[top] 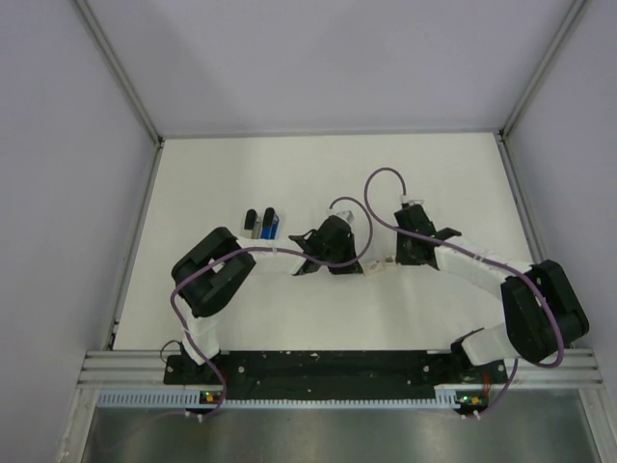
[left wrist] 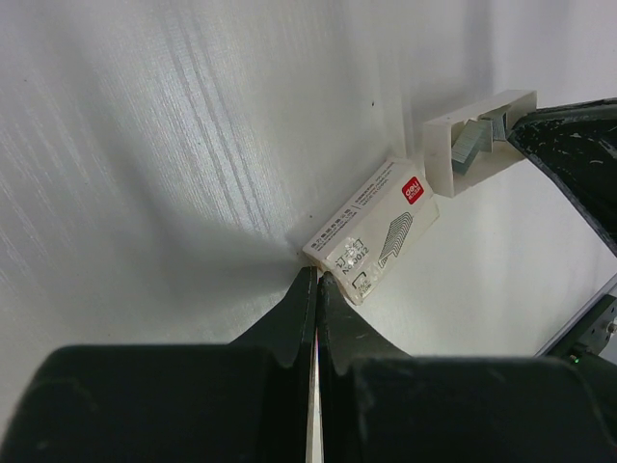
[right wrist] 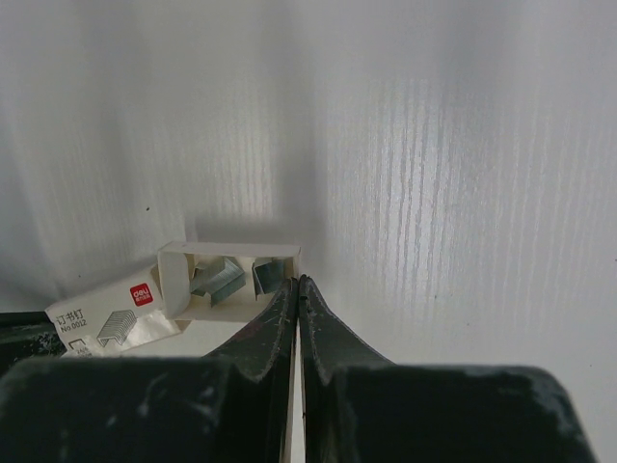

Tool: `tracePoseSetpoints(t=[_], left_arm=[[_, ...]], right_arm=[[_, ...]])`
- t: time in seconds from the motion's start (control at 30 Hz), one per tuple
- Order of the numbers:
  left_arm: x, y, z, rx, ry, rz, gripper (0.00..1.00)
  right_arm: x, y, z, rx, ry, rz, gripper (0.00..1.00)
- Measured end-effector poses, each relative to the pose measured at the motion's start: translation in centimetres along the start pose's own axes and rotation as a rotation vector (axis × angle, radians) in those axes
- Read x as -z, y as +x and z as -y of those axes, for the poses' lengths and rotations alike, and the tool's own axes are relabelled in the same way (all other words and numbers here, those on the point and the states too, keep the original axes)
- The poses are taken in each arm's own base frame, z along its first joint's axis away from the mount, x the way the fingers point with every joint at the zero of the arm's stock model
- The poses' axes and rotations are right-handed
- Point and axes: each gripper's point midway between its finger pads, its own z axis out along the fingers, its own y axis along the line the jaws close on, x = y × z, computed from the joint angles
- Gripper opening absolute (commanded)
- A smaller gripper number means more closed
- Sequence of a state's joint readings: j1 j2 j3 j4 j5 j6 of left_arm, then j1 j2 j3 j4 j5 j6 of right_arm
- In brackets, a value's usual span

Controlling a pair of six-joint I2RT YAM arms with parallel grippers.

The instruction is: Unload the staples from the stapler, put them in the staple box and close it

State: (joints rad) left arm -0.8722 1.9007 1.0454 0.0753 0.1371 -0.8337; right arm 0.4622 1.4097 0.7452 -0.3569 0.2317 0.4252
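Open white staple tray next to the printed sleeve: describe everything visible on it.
The staple tray is a white cardboard box, open-faced, with a few grey metal staple strips jumbled inside. It lies on the white table. The printed sleeve sits at one end, contact unclear; the shut right gripper points at the other.

One stapler, one box sleeve, one staple tray.
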Motion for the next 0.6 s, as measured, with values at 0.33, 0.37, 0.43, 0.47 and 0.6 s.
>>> tracePoseSetpoints(t=[0.33, 0.37, 0.43, 0.47, 0.6], left_arm=[[0.0, 0.0, 0.0, -0.002, 0.000, 0.000, 0.00], [0.0, 0.0, 0.0, -0.003, 0.000, 0.000, 0.00], [0.0, 0.0, 0.0, -0.003, 0.000, 0.000, 0.00], [0.0, 0.0, 0.0, -0.003, 0.000, 0.000, 0.00], [0.0, 0.0, 0.0, -0.003, 0.000, 0.000, 0.00]], right_arm=[[-0.1, 1.7, 0.0, 0.008, 0.013, -0.030, 0.00], [-0.1, 1.8, 0.0, 0.009, 0.012, -0.033, 0.00], [-0.1, 1.8, 0.0, 0.009, 0.012, -0.033, 0.00], [-0.1, 1.8, -0.1, 0.009, 0.011, -0.032, 0.00], [-0.2, 2.1, -0.1, 0.007, 0.010, -0.036, 0.00]])
